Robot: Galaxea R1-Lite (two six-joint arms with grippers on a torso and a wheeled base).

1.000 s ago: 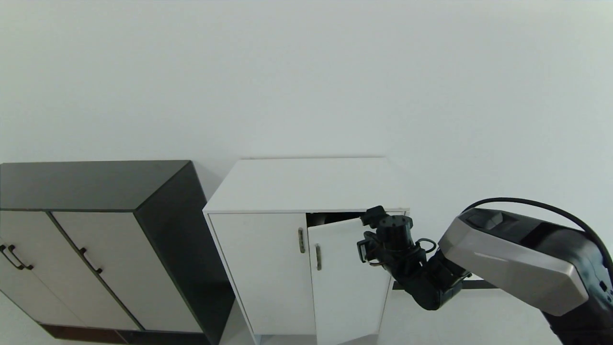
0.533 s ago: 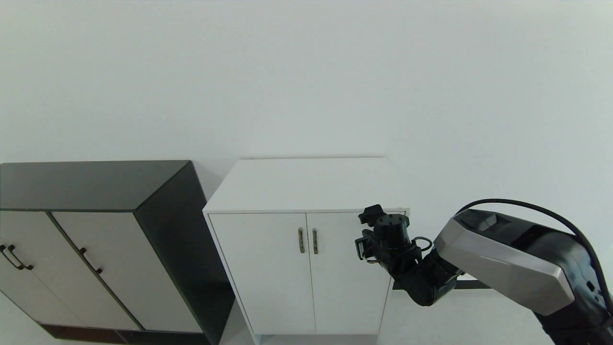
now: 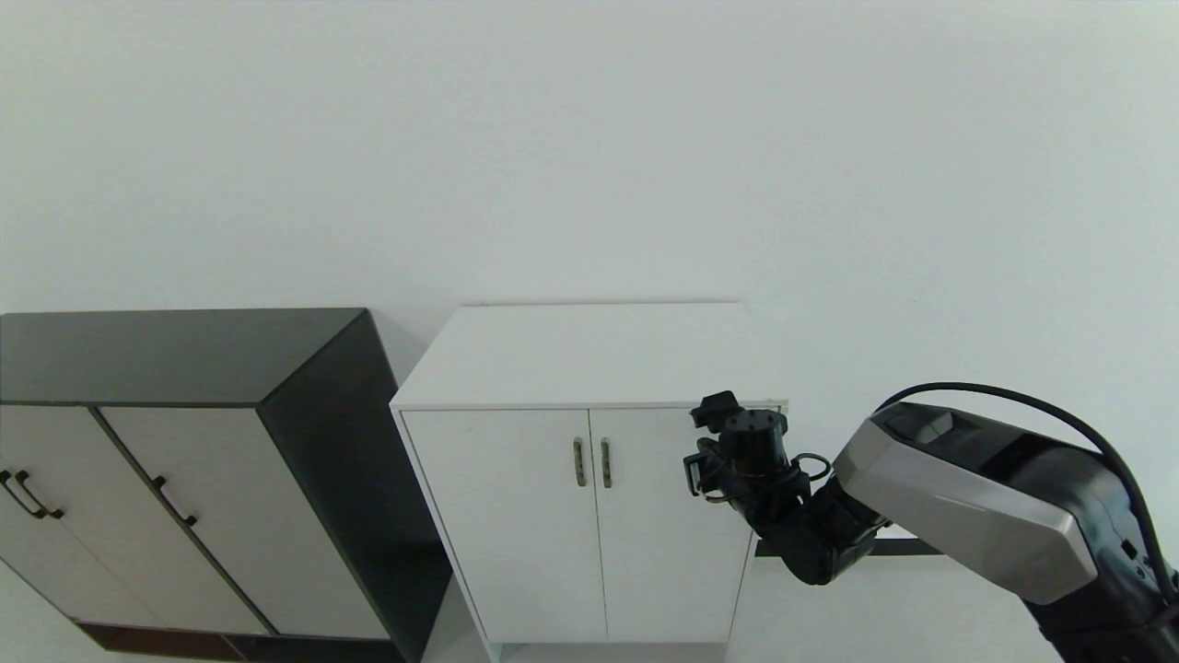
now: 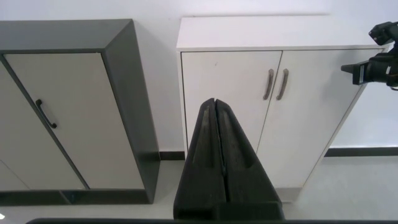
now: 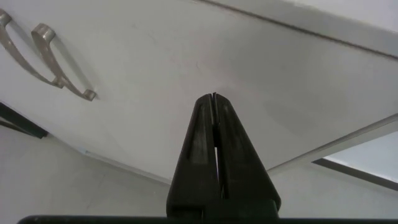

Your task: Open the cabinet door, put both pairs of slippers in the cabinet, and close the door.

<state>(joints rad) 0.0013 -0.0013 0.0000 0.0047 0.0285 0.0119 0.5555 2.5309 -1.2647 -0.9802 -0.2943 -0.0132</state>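
At the cabinet's right door (image 3: 668, 534), shut flush, the right gripper (image 5: 213, 98) sits close against it, fingers (image 5: 202, 127) pressed together, so back off sharply and an unlatched door could drift ajar.

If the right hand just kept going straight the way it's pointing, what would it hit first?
Most likely the right door of the white cabinet: the shut right hand points at its closed panel. The gap left is unclear.

White cabinet (image 3: 589, 368) stands upright, both doors (image 3: 668, 525) closed.
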